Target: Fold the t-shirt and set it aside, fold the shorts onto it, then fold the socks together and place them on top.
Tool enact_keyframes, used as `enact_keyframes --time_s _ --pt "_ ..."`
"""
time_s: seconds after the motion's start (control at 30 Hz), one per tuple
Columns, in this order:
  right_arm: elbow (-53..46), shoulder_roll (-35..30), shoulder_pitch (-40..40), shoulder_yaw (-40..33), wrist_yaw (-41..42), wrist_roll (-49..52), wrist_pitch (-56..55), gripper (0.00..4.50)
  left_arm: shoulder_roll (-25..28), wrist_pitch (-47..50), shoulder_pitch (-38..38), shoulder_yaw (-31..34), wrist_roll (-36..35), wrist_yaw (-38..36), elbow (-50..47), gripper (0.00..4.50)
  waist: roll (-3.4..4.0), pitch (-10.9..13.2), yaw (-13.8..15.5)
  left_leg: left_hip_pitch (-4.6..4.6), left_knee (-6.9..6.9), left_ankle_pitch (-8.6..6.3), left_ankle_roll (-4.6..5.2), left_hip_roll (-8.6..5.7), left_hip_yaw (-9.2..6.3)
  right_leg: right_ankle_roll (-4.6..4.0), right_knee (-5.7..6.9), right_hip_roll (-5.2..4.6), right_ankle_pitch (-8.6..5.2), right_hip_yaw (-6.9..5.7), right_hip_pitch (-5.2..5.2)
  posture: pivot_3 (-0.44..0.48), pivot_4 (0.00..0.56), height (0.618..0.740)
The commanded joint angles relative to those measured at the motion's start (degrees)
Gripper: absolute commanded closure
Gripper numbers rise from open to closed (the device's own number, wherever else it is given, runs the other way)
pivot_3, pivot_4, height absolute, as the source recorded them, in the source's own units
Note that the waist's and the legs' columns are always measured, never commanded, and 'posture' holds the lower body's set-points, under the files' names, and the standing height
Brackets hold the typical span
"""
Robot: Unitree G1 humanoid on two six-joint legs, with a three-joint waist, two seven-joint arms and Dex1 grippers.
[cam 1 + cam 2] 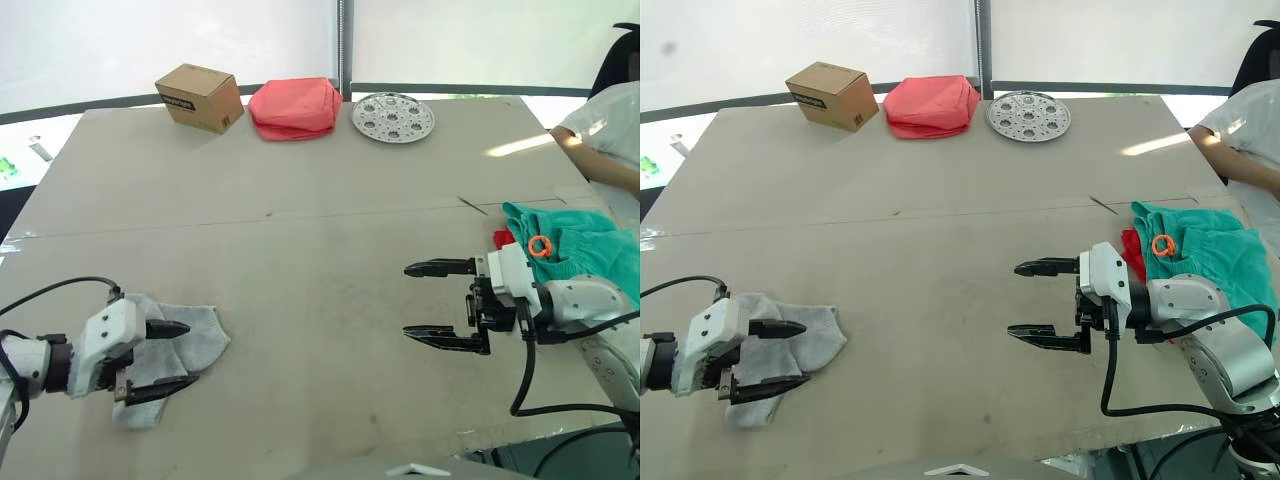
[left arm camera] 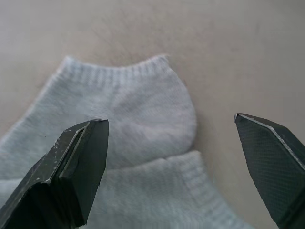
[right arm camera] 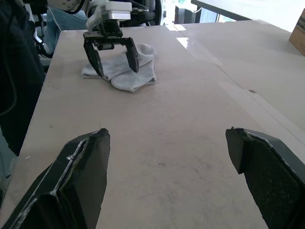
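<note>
Left gripper (image 1: 172,355): fingers spread, poised over the socks (image 1: 190,345) at 8 o'clock on the table (image 1: 300,200). Right gripper (image 1: 437,304): fingers spread, holding nothing. Shorts (image 1: 580,250) lie at 3 o'clock (t-shirt (image 1: 502,239) partly hidden beneath them).

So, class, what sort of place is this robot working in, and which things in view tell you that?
Probably a robotics lab or test room, not a home: a large bare work table holds laid-out test items, the socks, the shorts, a cardboard box, and a person sits at its edge.
</note>
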Motion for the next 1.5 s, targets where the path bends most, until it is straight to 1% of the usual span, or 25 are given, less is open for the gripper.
enact_keyframes --time_s 0.03,0.07,0.13,0.23,0.3,0.37,0.43,0.47,0.5,0.53,0.6,0.63,0.7,0.77,0.83,0.93,1.03,1.1,1.17,1.27,1.33,1.4,1.47,1.5 --pt "-1.4 0.6 -3.0 0.7 -0.6 1.4 1.3 0.39 1.8 -0.8 -1.8 1.4 -0.5 -1.5 4.5 0.0 0.0 0.0 0.0 0.01 0.0 0.0 0.0 0.0 -0.01 0.02 0.02 -0.01 -0.01 -0.01 0.0 0.0 0.15 0.74" --pt "-0.9 0.7 -3.6 0.9 -0.1 1.8 1.4 0.39 2.1 -2.2 -2.2 1.1 0.3 -1.9 5.8 0.0 0.0 0.0 0.0 0.01 0.02 0.0 -0.01 0.01 -0.02 0.02 0.04 -0.01 -0.02 -0.03 0.0 0.0 0.15 0.74" --pt "0.9 0.4 -4.6 2.1 1.3 -0.4 -0.3 0.39 1.8 -4.2 -3.7 -0.2 2.0 -0.8 7.6 0.0 0.02 0.0 0.1 0.01 0.02 0.0 -0.02 0.02 -0.03 0.03 0.05 -0.02 -0.02 -0.07 0.0 0.0 0.15 0.74" --pt "0.9 0.8 -5.6 2.4 1.1 -0.5 0.2 0.39 0.0 -6.0 -4.5 -2.8 4.4 2.0 6.9 0.0 0.04 0.0 0.0 0.0 0.02 0.0 -0.01 0.0 -0.02 0.0 0.04 -0.05 0.0 -0.08 0.0 0.0 0.15 0.74" --pt "0.6 0.5 -4.9 2.2 1.5 -0.8 0.0 0.39 -1.1 -8.0 -2.3 -6.0 8.3 4.5 5.7 0.0 0.14 0.0 0.0 0.0 0.0 0.0 0.0 -0.03 0.01 -0.2 0.04 -0.09 0.12 -0.07 0.01 0.0 0.15 0.74" --pt "0.4 0.4 -4.6 2.3 1.3 -1.4 -0.3 0.39 -2.9 -8.0 -1.3 -8.1 10.6 8.0 5.4 0.0 0.42 -0.2 0.1 0.0 -0.02 0.0 0.01 -0.08 0.02 -0.21 0.01 -0.14 0.13 -0.07 0.03 0.0 0.15 0.74" --pt "0.1 0.9 -5.0 1.9 0.5 -0.8 0.5 0.39 -4.5 -8.7 -1.7 -9.7 12.9 11.8 6.7 0.0 0.85 -0.5 0.2 0.06 -0.02 -0.01 0.03 -0.17 0.04 -0.2 0.01 -0.24 0.12 -0.07 0.1 0.0 0.15 0.74" --pt "-0.1 1.0 -5.0 1.6 0.4 -0.4 0.7 0.34 -5.4 -9.0 -2.4 -10.6 13.6 13.2 7.8 0.39 1.08 -0.6 0.3 0.15 -0.02 -0.01 0.04 -0.2 0.05 -0.15 0.01 -0.28 0.1 -0.07 0.18 0.0 0.15 0.74" --pt "-0.1 0.9 -4.9 1.6 0.7 -0.5 0.4 0.34 -6.1 -8.4 -2.8 -11.2 13.2 13.3 8.3 0.5 1.39 -0.8 0.4 0.23 -0.02 -0.01 0.04 -0.2 0.06 0.02 0.02 -0.32 -0.01 -0.08 0.26 0.0 0.15 0.74" --pt "-0.1 0.8 -4.7 1.6 0.7 -0.7 0.2 0.34 -6.1 -9.0 -3.1 -11.8 13.2 13.1 8.9 0.8 1.69 -0.9 0.6 0.28 -0.03 -0.04 -0.02 -0.21 0.09 0.06 0.03 -0.36 -0.03 -0.08 0.28 0.0 0.15 0.74" --pt "-0.3 1.0 -4.8 1.5 0.1 -0.9 0.4 0.34 -6.1 -8.7 -4.2 -11.5 11.6 12.4 9.7 1.71 2.0 -1.1 0.9 0.34 -0.05 -0.14 -0.19 -0.22 0.15 0.08 0.07 -0.41 -0.04 -0.11 0.31 0.0 0.15 0.74" --pt "-0.3 1.1 -5.0 1.4 -0.2 -0.6 0.6 0.34 -6.2 -8.3 -5.1 -11.2 10.5 12.1 10.3 2.0 2.0 -1.2 1.0 0.37 -0.05 -0.15 -0.2 -0.22 0.15 0.09 0.1 -0.41 -0.04 -0.13 0.32 0.0 0.15 0.74" --pt "0.0 0.9 -4.9 1.5 0.0 -1.2 0.1 0.34 -7.0 -8.5 -7.1 -11.3 8.9 11.6 11.2 2.99 1.91 -1.2 1.0 0.38 -0.05 -0.15 -0.21 -0.18 0.14 0.09 0.11 -0.41 -0.05 -0.3 0.32 0.0 0.15 0.74" --pt "0.4 0.4 -4.3 1.6 0.2 -2.4 -0.7 0.34 -8.6 -6.1 -8.7 -11.6 7.1 12.7 9.8 3.87 1.86 -1.3 1.1 0.38 -0.02 -0.14 -0.2 -0.17 0.15 0.09 0.11 -0.43 -0.04 -0.35 0.32 0.0 0.15 0.74" --pt "0.2 0.3 -3.9 1.1 -0.2 -2.4 -0.7 0.34 -10.6 -2.0 -10.2 -12.4 4.9 14.3 5.6 4.47 1.82 -1.3 1.5 0.32 0.02 -0.01 0.02 -0.21 0.15 0.1 0.11 -0.45 -0.04 -0.35 0.33 0.0 0.15 0.74" --pt "-0.5 0.3 -3.3 -0.2 -1.3 -2.0 -0.3 0.34 -15.5 9.7 -15.9 -16.3 1.8 22.0 -5.8 4.47 1.68 -1.2 2.3 0.23 0.03 0.01 0.05 -0.24 0.1 0.08 0.11 -0.49 -0.03 -0.42 0.34 0.0 0.15 0.74" --pt "-0.3 -0.2 -3.3 -0.9 -2.2 -2.7 -0.3 0.34 -23.0 21.4 -24.8 -23.1 2.5 32.1 -13.1 4.47 1.15 -1.0 2.5 0.09 0.15 0.02 0.07 -0.29 -0.02 0.05 0.1 -0.47 0.0 -0.52 0.37 0.0 0.15 0.74" --pt "0.1 -0.5 -3.8 -1.1 -3.0 -3.6 -0.6 0.34 -28.8 27.5 -31.0 -27.8 5.8 39.6 -13.6 4.47 0.48 -0.9 2.2 0.06 0.25 0.03 0.08 -0.28 -0.04 0.03 0.15 -0.39 0.04 -0.52 0.38 0.0 0.15 0.74" --pt "0.3 -0.5 -4.5 -1.4 -4.3 -3.8 0.2 0.34 -32.7 31.7 -35.4 -31.8 7.9 43.9 -13.2 4.47 0.12 -0.9 1.3 0.02 0.37 0.03 0.08 -0.33 -0.06 0.05 0.17 -0.22 0.24 -0.5 0.48 0.0 0.15 0.74" --pt "0.2 -0.5 -5.1 -1.1 -6.7 -5.3 0.7 0.34 -39.3 34.5 -40.9 -34.9 10.6 51.1 -9.1 4.47 0.06 -0.8 0.2 0.12 0.3 0.03 0.08 -0.23 -0.06 0.17 0.13 -0.03 0.3 -0.42 0.5 0.0 0.15 0.74" --pt "0.0 -0.4 -5.3 -0.9 -8.7 -5.6 2.5 0.34 -41.3 34.1 -42.5 -37.8 13.1 53.1 -6.7 4.47 0.05 -0.8 0.0 0.14 0.21 0.03 0.08 -0.21 -0.14 0.22 0.13 0.07 0.25 -0.41 0.49 0.0 0.15 0.74" --pt "-0.3 -0.1 -5.4 -0.7 -10.2 -5.6 3.8 0.34 -42.6 35.4 -42.8 -38.6 14.1 55.0 -5.8 4.47 0.05 -0.8 0.0 0.21 0.14 0.03 0.08 -0.18 -0.15 0.11 0.13 0.15 0.18 -0.36 0.49 0.0 0.15 0.74" --pt "-0.6 0.2 -5.2 -0.7 -11.3 -5.7 4.5 0.34 -43.0 37.6 -42.4 -37.5 13.4 55.9 -7.1 3.47 0.05 -0.8 0.1 0.23 0.1 0.03 0.08 -0.17 -0.18 -0.06 0.14 0.16 0.14 -0.35 0.49 0.0 0.15 0.74" --pt "-0.7 0.2 -4.9 -0.7 -11.8 -6.0 4.6 0.34 -43.1 38.5 -42.0 -36.8 12.8 56.1 -8.1 3.23 0.05 -0.8 0.1 0.23 0.11 0.03 0.07 -0.17 -0.18 -0.08 0.14 0.16 0.15 -0.34 0.49 0.0 0.15 0.74"
